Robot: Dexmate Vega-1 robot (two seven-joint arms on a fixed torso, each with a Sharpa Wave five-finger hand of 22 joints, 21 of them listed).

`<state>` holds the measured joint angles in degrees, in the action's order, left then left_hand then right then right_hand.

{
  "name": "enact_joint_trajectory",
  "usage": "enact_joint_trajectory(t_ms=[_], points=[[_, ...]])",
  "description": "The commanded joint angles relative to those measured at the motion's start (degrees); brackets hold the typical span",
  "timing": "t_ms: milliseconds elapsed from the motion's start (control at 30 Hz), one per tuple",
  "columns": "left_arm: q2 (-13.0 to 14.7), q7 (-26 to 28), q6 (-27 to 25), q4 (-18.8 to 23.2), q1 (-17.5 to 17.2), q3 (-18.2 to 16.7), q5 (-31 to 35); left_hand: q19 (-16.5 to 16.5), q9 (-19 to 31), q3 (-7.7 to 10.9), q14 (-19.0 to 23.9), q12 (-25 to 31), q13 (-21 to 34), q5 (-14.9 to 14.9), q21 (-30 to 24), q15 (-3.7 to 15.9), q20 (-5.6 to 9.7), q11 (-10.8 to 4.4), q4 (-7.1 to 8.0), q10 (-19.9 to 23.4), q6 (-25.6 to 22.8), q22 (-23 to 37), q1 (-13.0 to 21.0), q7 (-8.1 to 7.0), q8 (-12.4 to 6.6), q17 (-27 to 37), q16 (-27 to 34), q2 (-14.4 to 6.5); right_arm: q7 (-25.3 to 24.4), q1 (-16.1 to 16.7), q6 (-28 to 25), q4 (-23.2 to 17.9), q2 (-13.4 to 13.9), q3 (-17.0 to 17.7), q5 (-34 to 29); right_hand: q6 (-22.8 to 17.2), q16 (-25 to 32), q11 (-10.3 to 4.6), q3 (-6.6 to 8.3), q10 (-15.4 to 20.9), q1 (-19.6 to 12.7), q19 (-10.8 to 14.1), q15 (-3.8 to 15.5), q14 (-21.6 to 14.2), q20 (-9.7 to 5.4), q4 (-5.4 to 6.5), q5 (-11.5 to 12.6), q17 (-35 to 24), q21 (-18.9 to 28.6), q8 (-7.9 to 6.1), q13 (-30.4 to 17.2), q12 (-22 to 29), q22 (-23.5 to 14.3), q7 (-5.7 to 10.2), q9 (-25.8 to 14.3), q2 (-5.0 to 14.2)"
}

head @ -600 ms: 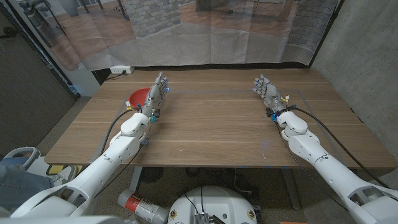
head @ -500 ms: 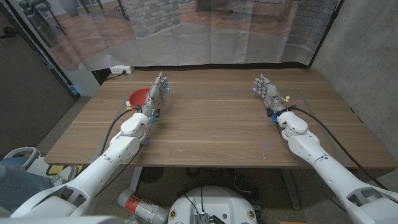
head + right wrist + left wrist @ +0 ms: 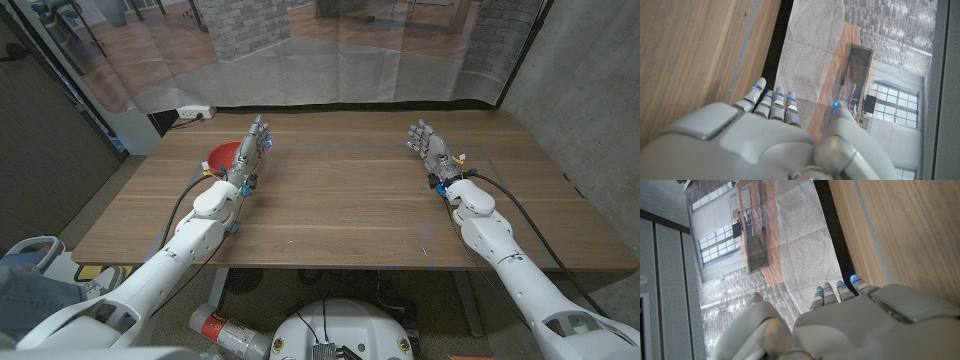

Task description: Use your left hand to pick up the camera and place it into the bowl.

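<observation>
A red bowl [image 3: 220, 157] sits on the wooden table [image 3: 340, 205] at the far left, partly hidden behind my left hand [image 3: 251, 152]. That hand stands just right of the bowl with its fingers straight and apart, reaching toward the far edge and holding nothing. In the left wrist view the back of the left hand [image 3: 855, 325] is over the table's far edge. My right hand [image 3: 428, 148] stands at the far right of the table, fingers extended, with nothing in it. The right wrist view looks along the back of the right hand [image 3: 755, 142].
A backdrop printed with a picture of a room hangs behind the table's far edge. A white power strip [image 3: 195, 112] lies at the back left corner. A concrete wall [image 3: 590, 90] stands to the right.
</observation>
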<state>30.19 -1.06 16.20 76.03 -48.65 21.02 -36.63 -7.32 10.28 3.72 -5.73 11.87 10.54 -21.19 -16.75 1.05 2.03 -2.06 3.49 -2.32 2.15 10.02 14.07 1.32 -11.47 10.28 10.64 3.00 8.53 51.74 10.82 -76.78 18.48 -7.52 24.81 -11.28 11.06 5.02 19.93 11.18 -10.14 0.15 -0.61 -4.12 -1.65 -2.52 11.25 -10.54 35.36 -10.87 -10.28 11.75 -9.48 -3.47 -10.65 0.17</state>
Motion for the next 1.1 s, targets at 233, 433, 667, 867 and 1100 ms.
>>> enact_joint_trajectory(t_ms=[233,433,667,867,1100], points=[[2.2,1.2,-0.5,3.9,-1.8,-0.8,0.8,-0.5,0.3,0.05,-0.3,0.2,0.1,-0.3,0.3,-0.18,1.83,0.10,0.04,-0.2,0.1,0.1,0.6,-0.02,-0.26,0.1,0.4,-0.1,3.0,1.4,-2.3,-1.5,-5.1,5.6,-6.0,-0.5,0.1,-0.12,0.16,0.4,-0.6,0.4,-0.19,-0.5,-1.93,-0.16,0.4,-0.1,-0.4,-0.30,-0.3,0.3,-0.3,-0.05,-0.2,0.17],[2.6,1.0,-0.1,4.4,-2.2,-0.8,1.0,-0.4,0.3,0.00,-0.2,0.2,0.1,-0.3,0.5,-0.20,1.76,0.08,0.04,-0.1,-0.1,0.1,0.7,0.09,-0.30,0.1,0.4,-0.2,3.3,1.7,-2.6,-2.1,-5.7,6.3,-6.9,-0.4,0.1,-0.04,0.17,0.4,-0.6,0.4,-0.18,-0.5,-1.92,-0.23,0.4,-0.1,-0.5,-0.28,-0.3,0.3,-0.3,-0.04,-0.2,0.22],[3.3,1.2,0.1,5.6,-2.7,-1.1,1.4,-0.3,0.3,-0.06,-0.1,0.2,0.1,-0.3,0.6,-0.19,1.69,0.05,0.04,0.1,-0.2,0.1,0.8,0.10,-0.29,0.1,0.4,-0.3,3.4,2.2,-2.8,-2.6,-6.3,7.0,-7.5,-0.4,0.1,-0.12,0.12,0.5,-0.6,0.4,-0.18,-0.5,-1.90,-0.29,0.4,-0.1,-0.8,-0.28,-0.3,0.3,-0.3,-0.04,-0.2,0.26],[3.9,1.3,0.5,6.5,-3.5,-1.3,1.7,-0.3,0.3,-0.10,0.0,0.2,0.1,-0.3,0.7,-0.24,1.58,0.04,0.04,0.1,-0.2,0.1,0.8,0.12,-0.25,0.1,0.4,-0.4,3.7,2.3,-2.5,-2.8,-6.7,7.3,-7.8,-0.4,0.1,-0.12,0.10,0.4,-0.6,0.5,-0.19,-0.5,-1.86,-0.35,0.4,-0.1,-0.9,-0.27,-0.3,0.3,-0.3,0.00,-0.2,0.27],[5.0,1.8,1.1,8.3,-5.1,-2.0,2.1,-0.2,0.3,-0.16,0.1,0.2,0.1,-0.3,0.8,-0.28,1.50,0.12,0.03,0.2,-0.3,0.1,1.0,0.07,-0.21,0.1,0.4,-0.5,3.9,2.3,-2.3,-2.8,-7.0,7.5,-7.9,-0.4,0.1,-0.17,0.06,0.4,-0.6,0.6,-0.07,-0.5,-1.92,-0.43,0.3,-0.1,-1.2,-0.27,-0.3,0.3,-0.3,0.05,-0.2,0.28]])
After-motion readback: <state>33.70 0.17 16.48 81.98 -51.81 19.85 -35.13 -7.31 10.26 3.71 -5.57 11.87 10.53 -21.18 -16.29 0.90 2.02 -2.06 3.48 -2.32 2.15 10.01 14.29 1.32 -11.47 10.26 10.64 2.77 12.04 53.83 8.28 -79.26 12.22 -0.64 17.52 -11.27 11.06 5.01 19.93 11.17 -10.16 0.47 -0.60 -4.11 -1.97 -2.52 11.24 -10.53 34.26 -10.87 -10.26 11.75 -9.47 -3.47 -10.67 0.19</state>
